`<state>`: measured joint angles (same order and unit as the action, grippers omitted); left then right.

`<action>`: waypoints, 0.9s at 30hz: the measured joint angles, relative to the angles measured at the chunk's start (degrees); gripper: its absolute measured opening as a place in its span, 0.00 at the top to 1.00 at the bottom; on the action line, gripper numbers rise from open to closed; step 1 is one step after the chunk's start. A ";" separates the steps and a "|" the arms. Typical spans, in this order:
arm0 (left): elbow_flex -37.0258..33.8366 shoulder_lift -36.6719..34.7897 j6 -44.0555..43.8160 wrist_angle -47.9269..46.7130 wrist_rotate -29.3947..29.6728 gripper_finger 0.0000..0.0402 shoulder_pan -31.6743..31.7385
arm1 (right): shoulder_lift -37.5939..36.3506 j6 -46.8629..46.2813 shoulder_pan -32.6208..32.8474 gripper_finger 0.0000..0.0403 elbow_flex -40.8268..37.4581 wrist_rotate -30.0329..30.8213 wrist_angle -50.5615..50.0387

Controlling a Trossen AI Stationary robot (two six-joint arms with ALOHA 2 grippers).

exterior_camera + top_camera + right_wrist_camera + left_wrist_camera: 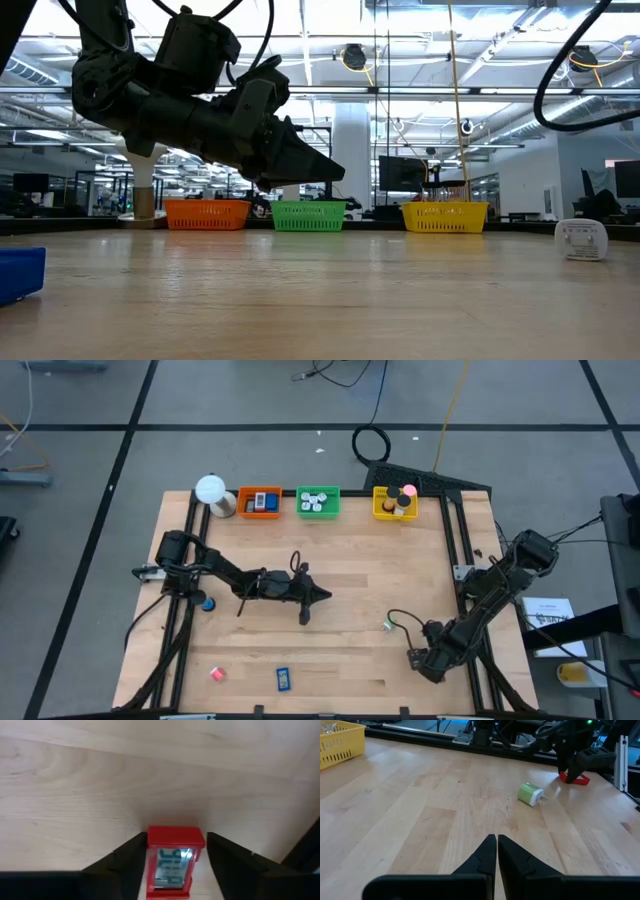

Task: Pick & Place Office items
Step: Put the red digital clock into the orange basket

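Observation:
A red flat rectangle (175, 837) with a small display window lies flat on the wooden table near its right front corner, also seen in the left wrist view (576, 780). My right gripper (176, 836) points steeply down over it, open, one finger on each long side. My left gripper (322, 596) hovers shut over the middle of the table, holding nothing. A green-and-white bit (530, 794) lies between the two grippers. A blue rectangle (284, 678) and a pink piece (217, 673) lie near the front edge. My right gripper comes from above with its fingers (131, 857) close along the two long sides (151, 851) of the red rectangle. A thin strip of table shows beside one finger, and I cannot tell whether either finger touches. The rectangle lies flat on the table.
Orange (260, 501), green (318, 501) and yellow (395, 503) trays stand along the far edge, each with pieces inside. A white ball lamp (211, 490) stands left of them. A small blue piece (207, 603) lies beside the left arm. Black frame rails run along both table sides.

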<state>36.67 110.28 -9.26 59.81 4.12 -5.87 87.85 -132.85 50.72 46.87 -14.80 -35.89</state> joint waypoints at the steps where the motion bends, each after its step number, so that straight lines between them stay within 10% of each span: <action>1: 0.00 0.00 0.07 0.00 0.02 0.96 0.00 | 0.00 0.19 0.00 0.55 0.00 0.38 0.06; 11: -3.52 -2.58 -0.32 0.45 3.19 0.96 0.78 | -3.97 11.32 -6.21 0.64 3.16 5.33 -0.78; 19: -10.18 -9.70 0.31 0.73 11.88 0.96 0.30 | -10.19 37.26 -24.64 0.64 8.35 19.23 -7.04; 27: -16.00 -14.44 0.32 1.58 19.95 0.96 -0.71 | -2.33 72.99 -48.52 0.63 7.72 21.81 21.86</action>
<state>20.67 95.84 -8.94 61.39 24.07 -6.57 85.52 -59.85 2.20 54.59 7.01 -14.04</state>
